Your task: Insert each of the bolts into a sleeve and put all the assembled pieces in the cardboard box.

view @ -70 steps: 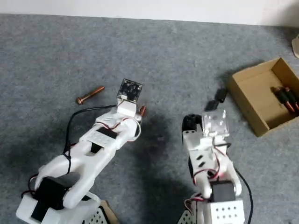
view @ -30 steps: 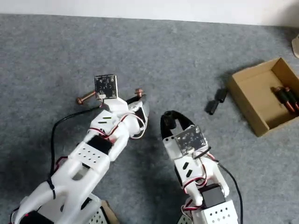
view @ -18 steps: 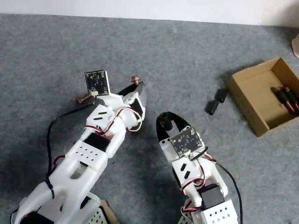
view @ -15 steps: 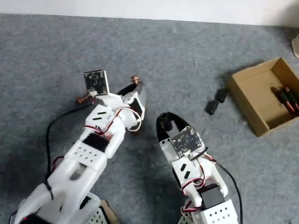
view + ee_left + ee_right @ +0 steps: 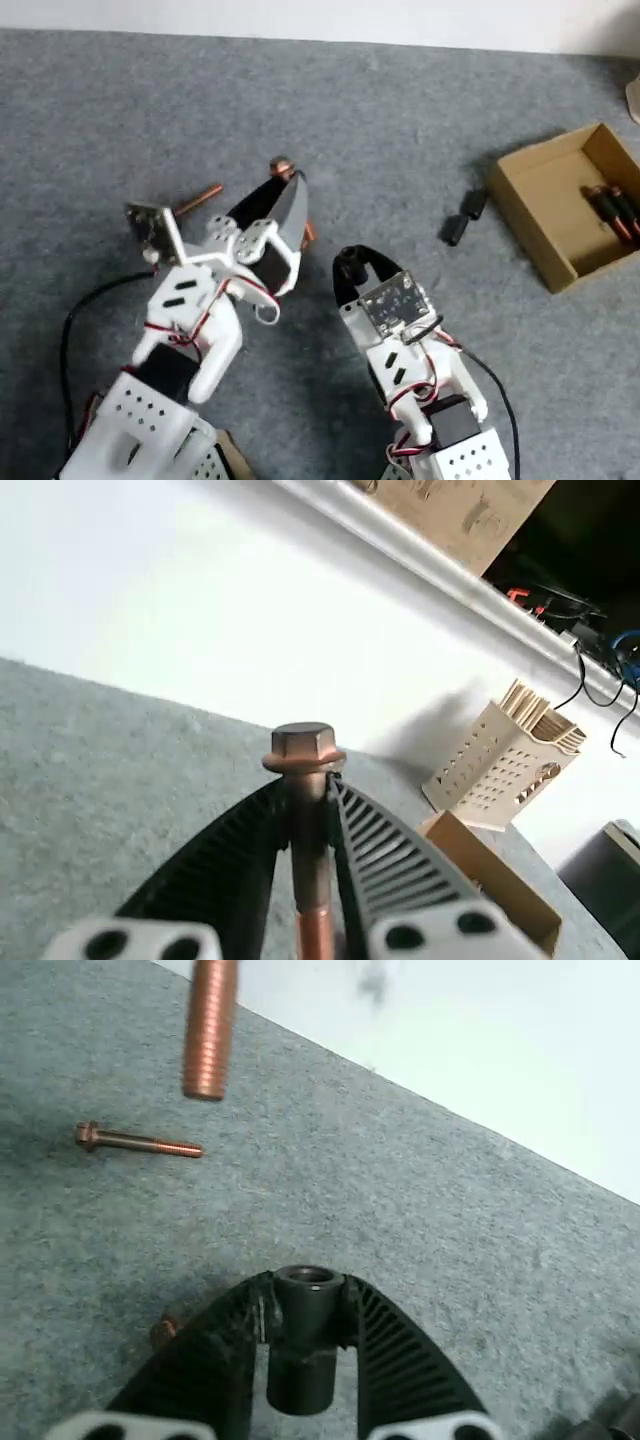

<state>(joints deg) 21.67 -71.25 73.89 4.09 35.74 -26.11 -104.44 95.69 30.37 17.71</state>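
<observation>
bolt tip, seemingly aloft, beyond gripped sleeve

**Two arms side by side, both grippers clamped**

The left arm stretches from the near-left corner and leans in toward the middle of the table. Its wrist is rolled so that the camera board juts out on the outer side. The left gripper points away from the base, its fingers closed tight on the shank of a bolt, head outermost. The right arm stands close beside it — folded nearer its own base. The right gripper pinches a black sleeve, open end outward. The two grippers are near each other but apart.
</observation>
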